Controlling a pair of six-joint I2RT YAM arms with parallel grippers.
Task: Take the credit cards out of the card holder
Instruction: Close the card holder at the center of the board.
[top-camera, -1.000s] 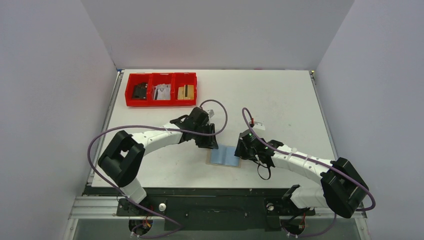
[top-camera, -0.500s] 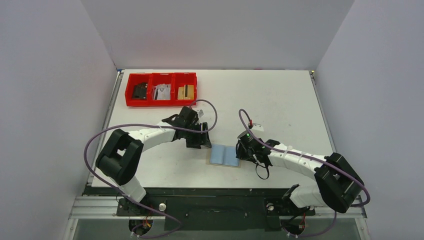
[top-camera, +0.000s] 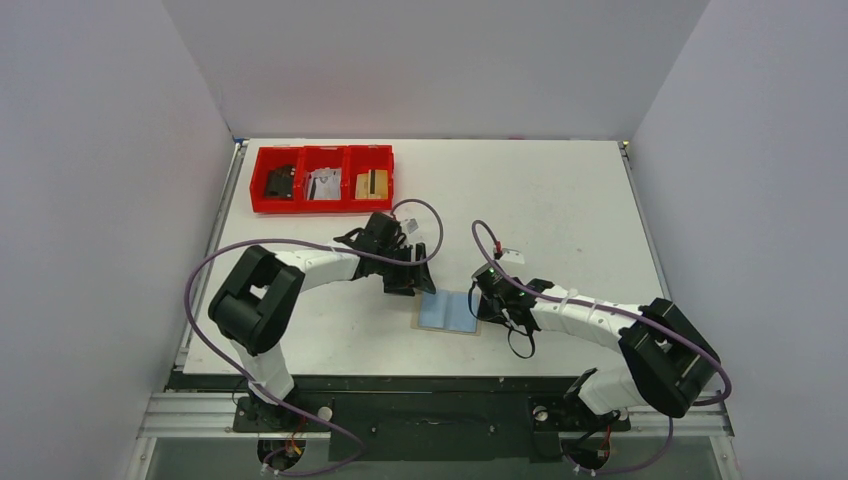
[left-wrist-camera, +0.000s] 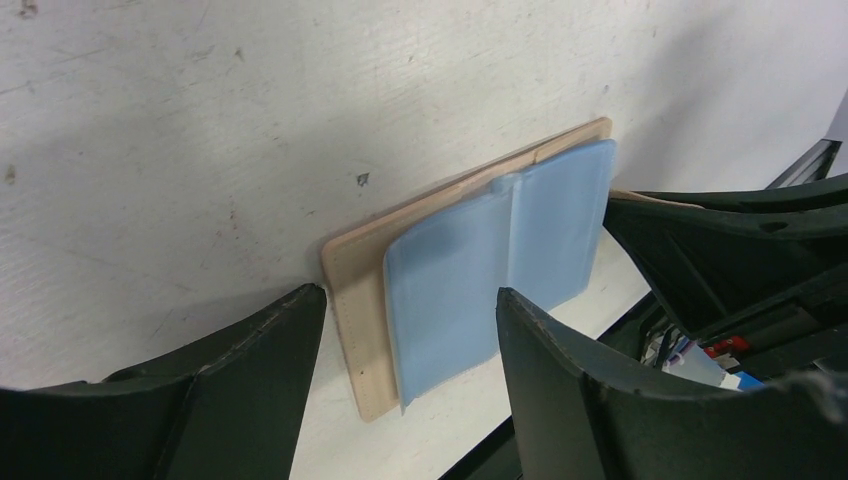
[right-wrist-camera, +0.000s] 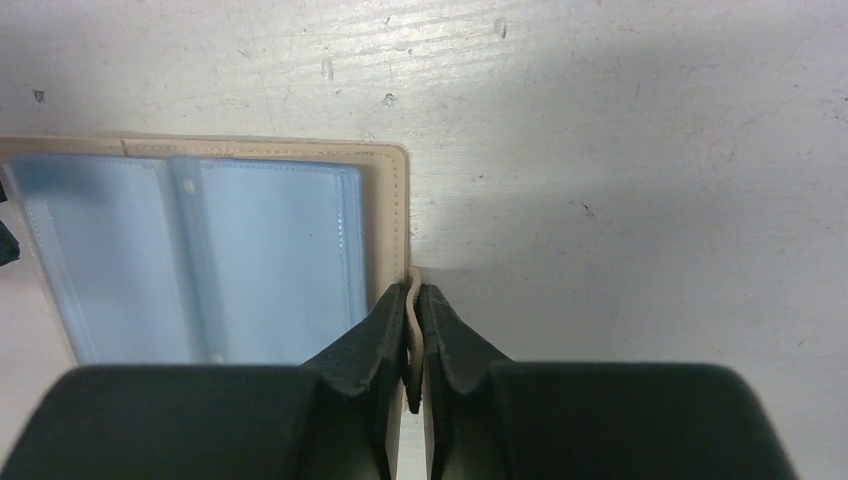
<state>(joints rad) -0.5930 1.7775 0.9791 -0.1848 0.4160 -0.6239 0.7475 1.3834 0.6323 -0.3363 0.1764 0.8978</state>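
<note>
- Card holder (right-wrist-camera: 386, 210) is lying open and flat on the white table (top-camera: 560, 200), tan side down.
- Pale blue card sleeves (right-wrist-camera: 270, 260) are sitting on top of the holder as two panels side by side. A tan margin is showing round them.
- R gripper (right-wrist-camera: 412, 295) is clamping the holder's right rim. Its fingers are pinched tight on a thin tan lip, just beside the sleeves' right edge and not touching them.
- L gripper (left-wrist-camera: 405, 300) is hanging at the holder's far-left corner, fingers spread wide and gripping nothing. From the wrist cam the two fingers are framing the holder's left end. Can't tell if the tips are touching the table.
- From the L wrist cam, the R gripper's dark body is crowding the holder's opposite end, w/ wiring showing behind it.
- Purple cable (top-camera: 440, 230) is looping above the table just beyond the holder's far edge.
- Red tray (top-camera: 322, 206) is sitting well beyond the holder, far-left. It has 3 compartments:
  - a dark item (top-camera: 279, 181) in the left one
  - a whitish item (top-camera: 323, 184) in the middle one
  - a yellowish block (top-camera: 372, 184) in the right one
</note>
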